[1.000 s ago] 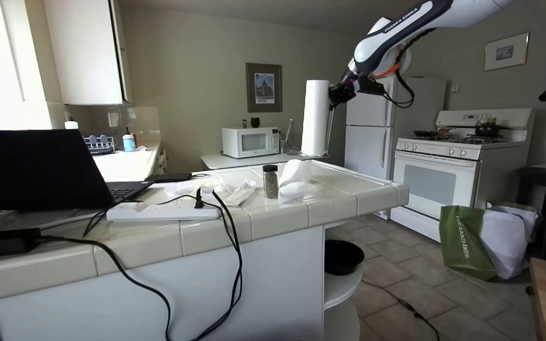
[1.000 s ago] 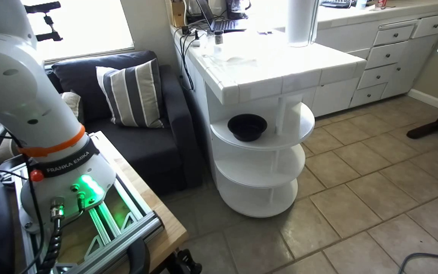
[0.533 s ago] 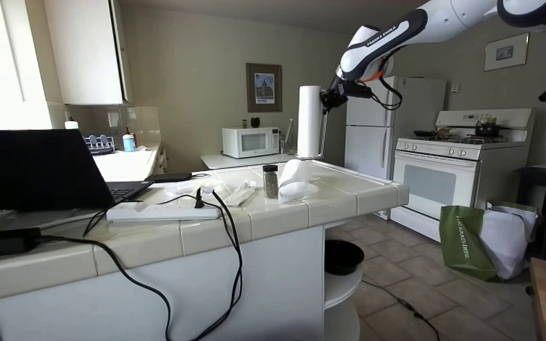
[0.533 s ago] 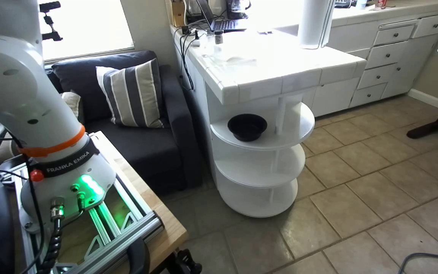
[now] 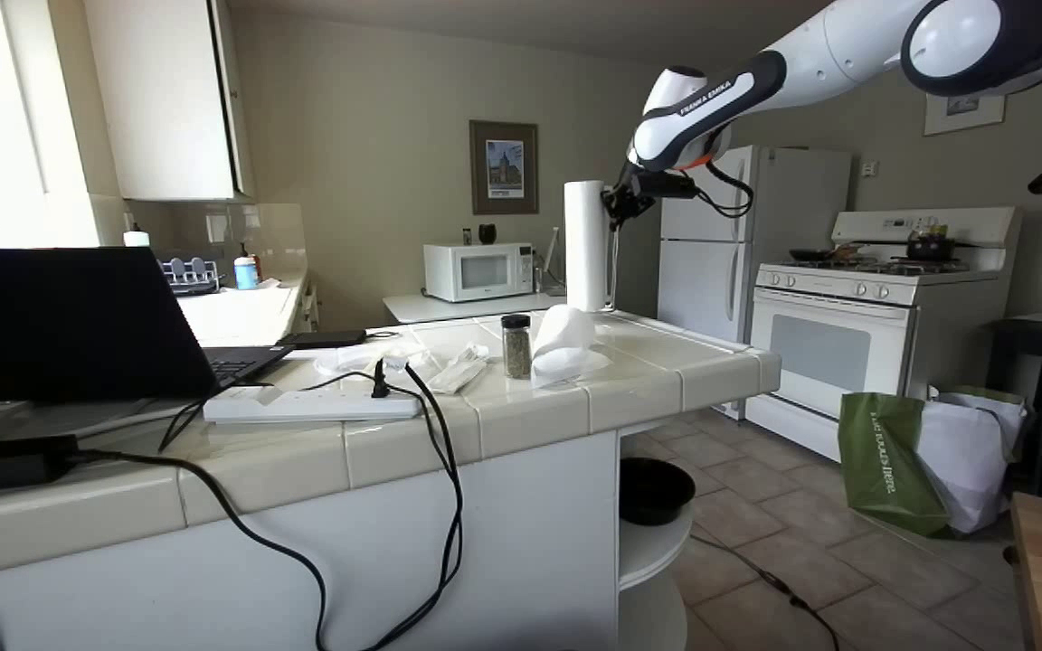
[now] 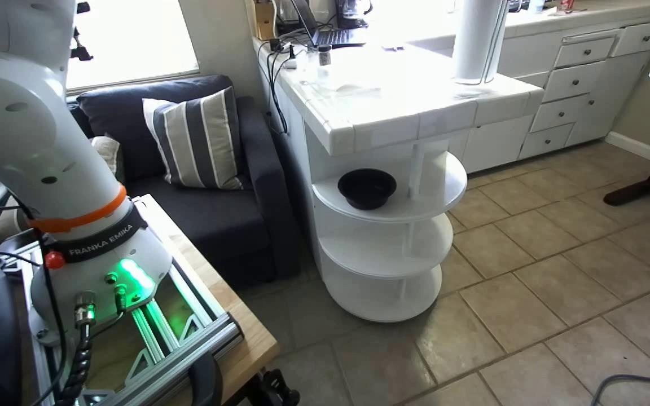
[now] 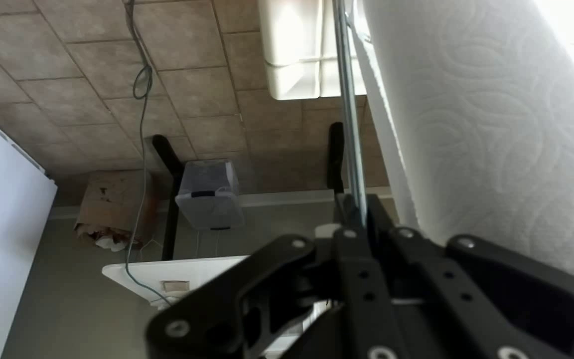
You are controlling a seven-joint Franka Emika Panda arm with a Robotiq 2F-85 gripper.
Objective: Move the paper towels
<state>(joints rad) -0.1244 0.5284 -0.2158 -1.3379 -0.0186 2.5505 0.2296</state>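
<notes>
In an exterior view, a jar (image 5: 516, 351) stands by the near edge of the counter (image 5: 637, 396). By its far corner are the paper towels (image 5: 585, 249), contact with it unclear; the gripper (image 7: 359, 207) pinches their metal rod (image 7: 349, 99).

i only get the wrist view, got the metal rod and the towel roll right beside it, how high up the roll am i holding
Observer: Near the top. An exterior view shows the gripper on the metal rod level with the upper part of the paper towel roll.
Operator: ok, anything else standing up here
Observer: Yes, a spice jar stands on the tiled counter, in front of the roll and to its left as an exterior view shows it.
Operator: and underneath
Observer: A black bowl sits on the topmost rounded shelf under the counter.
</notes>
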